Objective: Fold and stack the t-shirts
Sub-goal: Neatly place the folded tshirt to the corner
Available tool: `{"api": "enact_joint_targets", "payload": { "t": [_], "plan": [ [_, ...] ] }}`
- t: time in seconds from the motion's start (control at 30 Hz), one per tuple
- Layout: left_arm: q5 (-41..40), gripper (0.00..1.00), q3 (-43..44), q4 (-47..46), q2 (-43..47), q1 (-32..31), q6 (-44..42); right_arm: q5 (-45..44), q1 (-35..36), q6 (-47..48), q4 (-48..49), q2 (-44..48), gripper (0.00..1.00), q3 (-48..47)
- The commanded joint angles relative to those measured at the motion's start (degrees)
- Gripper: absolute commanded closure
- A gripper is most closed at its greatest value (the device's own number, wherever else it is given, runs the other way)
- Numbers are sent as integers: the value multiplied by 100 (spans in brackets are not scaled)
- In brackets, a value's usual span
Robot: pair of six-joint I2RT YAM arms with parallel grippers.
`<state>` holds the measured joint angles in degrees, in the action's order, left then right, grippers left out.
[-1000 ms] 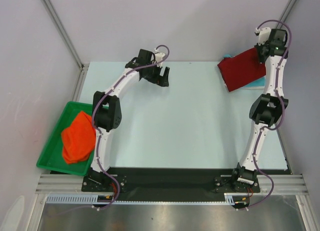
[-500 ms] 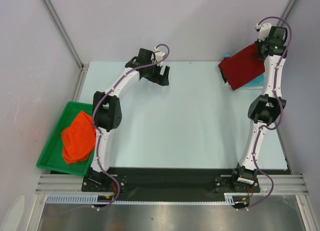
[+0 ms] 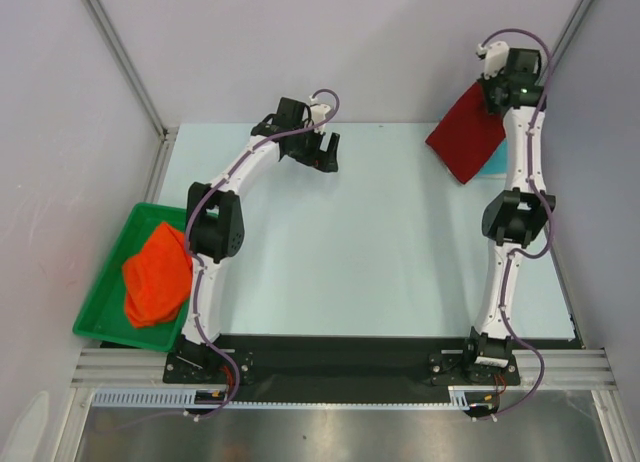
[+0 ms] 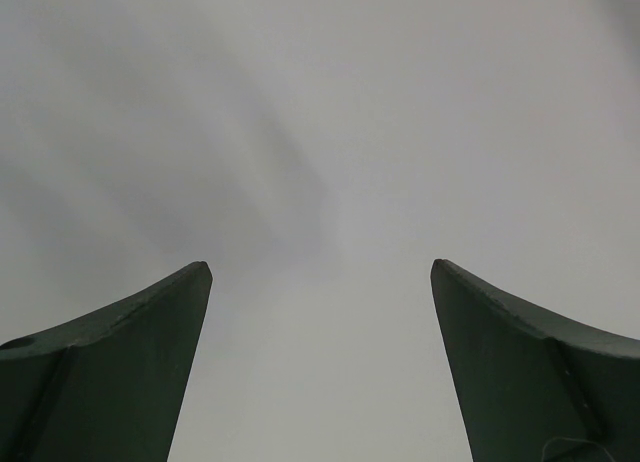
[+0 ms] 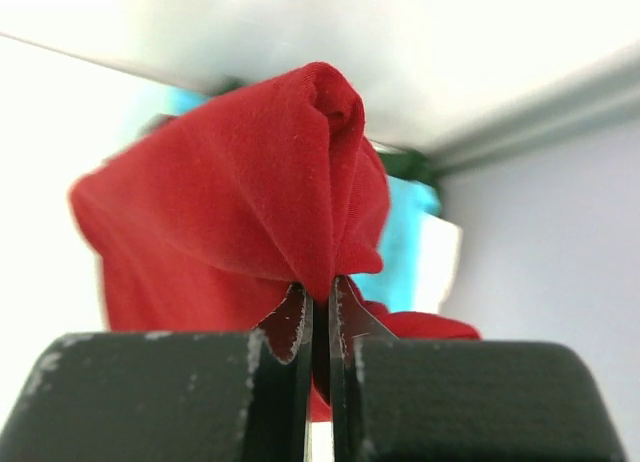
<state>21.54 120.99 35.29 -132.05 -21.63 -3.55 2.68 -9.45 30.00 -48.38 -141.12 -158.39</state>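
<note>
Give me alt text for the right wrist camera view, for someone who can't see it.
The right gripper is shut on a bunched fold of the red t-shirt, which fills the middle of the view. Behind it shows turquoise cloth.

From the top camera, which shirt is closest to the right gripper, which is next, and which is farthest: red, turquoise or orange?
1. Dark red t-shirt: pinched in the right gripper, far right.
2. Turquoise t-shirt: peeking out beneath the red one, right side.
3. Orange t-shirt: far left, in the green tray.
</note>
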Motion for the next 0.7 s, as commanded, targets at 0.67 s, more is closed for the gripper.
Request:
{"api": "enact_joint_targets", "payload": {
  "t": [0.67],
  "plan": [
    [122, 3, 267, -171, 21, -61, -14, -487, -240, -152, 610, -20, 100, -122]
  ]
}}
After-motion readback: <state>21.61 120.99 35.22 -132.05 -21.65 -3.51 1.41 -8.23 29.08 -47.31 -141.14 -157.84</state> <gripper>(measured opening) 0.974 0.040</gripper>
